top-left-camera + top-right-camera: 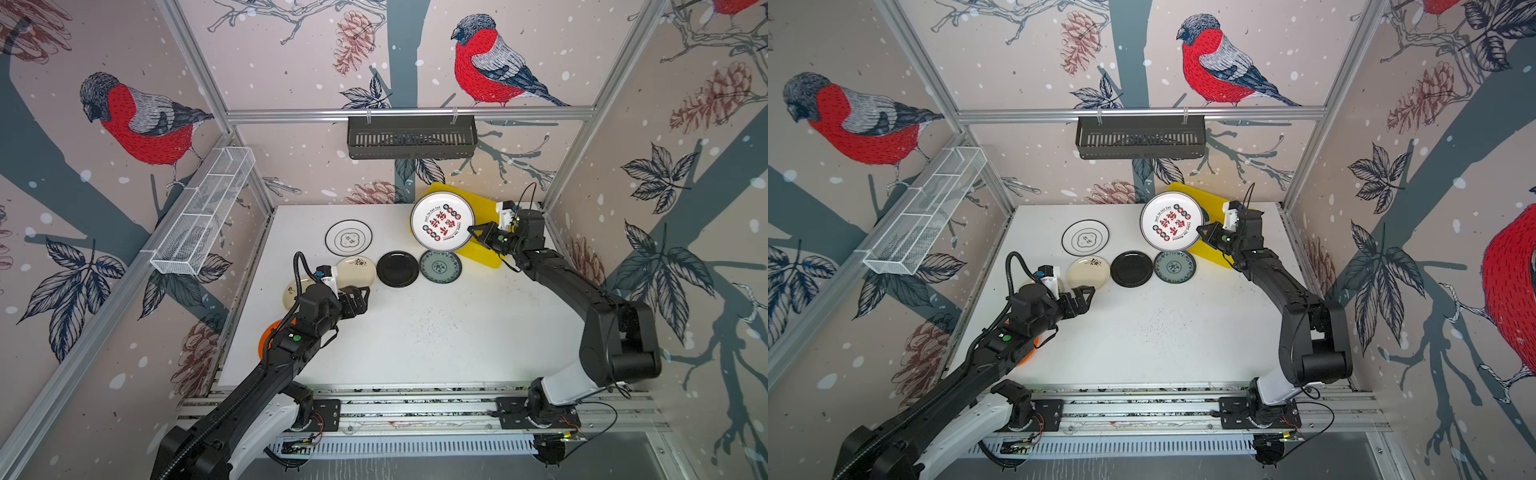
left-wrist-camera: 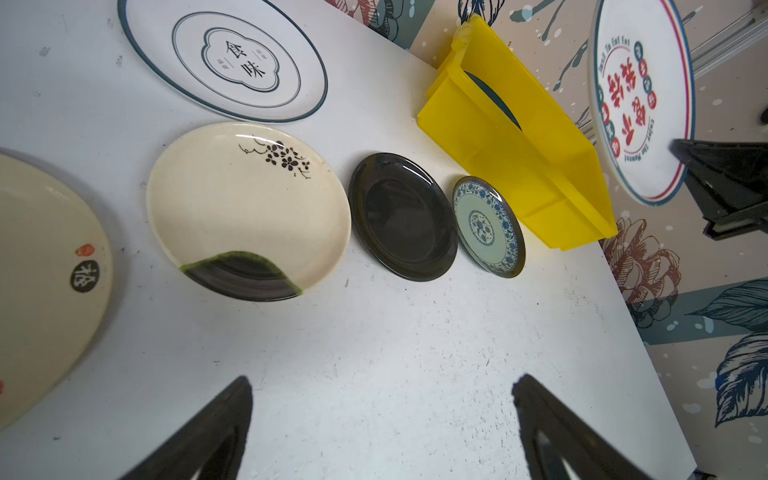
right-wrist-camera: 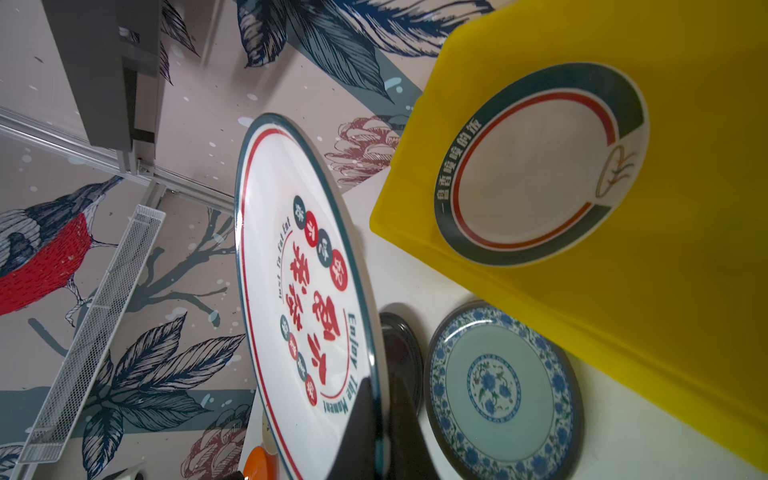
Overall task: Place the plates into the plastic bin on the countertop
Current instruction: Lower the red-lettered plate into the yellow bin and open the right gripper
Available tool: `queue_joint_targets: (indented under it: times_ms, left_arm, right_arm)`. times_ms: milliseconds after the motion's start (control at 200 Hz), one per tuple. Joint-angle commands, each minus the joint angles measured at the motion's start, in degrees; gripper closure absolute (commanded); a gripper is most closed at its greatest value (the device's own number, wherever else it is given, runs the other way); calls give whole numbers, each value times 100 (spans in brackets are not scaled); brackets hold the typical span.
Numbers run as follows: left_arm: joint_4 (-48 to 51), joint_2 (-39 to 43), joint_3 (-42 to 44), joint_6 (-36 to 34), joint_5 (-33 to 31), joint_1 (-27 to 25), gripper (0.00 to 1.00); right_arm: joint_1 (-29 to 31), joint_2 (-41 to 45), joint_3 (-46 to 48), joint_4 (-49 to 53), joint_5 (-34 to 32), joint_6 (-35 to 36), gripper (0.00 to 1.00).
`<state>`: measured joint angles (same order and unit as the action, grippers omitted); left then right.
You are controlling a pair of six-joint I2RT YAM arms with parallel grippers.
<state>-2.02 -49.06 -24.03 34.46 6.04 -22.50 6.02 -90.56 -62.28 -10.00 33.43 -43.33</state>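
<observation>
Six plates (image 1: 397,269) are being left on the countertop (image 1: 415,332) in both top views, the red-lettered plate (image 1: 442,221) being pinched by the right gripper (image 1: 473,232) above the plastic bin (image 1: 482,257) at the far right corner; left wrist view: left gripper (image 2: 382,386) being shown wide, empty; right wrist view: banded plate (image 3: 540,166) being seen already binned

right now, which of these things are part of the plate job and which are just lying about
Job: bin, binned plate, held plate in right claw, ringed plate, blossom plate, black plate, teal plate, cream plate, orange plate.
Lying about: shelf, wire basket.
</observation>
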Motion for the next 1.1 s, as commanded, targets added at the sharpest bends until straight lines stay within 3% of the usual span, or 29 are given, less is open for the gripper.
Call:
queue_joint_targets:
  times_ms: [0, 475, 926, 1096]
  left_arm:
    - [-391, -114, -93, -118, 98, 9, 3]
    - [-373, -482, -587, -253, 339, 2, 3]
    - [-61, -449, -910, -431, 201, 4, 3]
    - [-66, -490, -945, -423, 143, 9, 3]
  right_arm:
    - [-180, -261, -324, -345, -63, -121, 100]
    - [-330, -1542, -1480, -248, -788, -55, 100]
    - [-269, -3404, -3652, 954, -1560, 197, 100]
    - [-40, -3746, -4237, 1535, -2035, 462, 100]
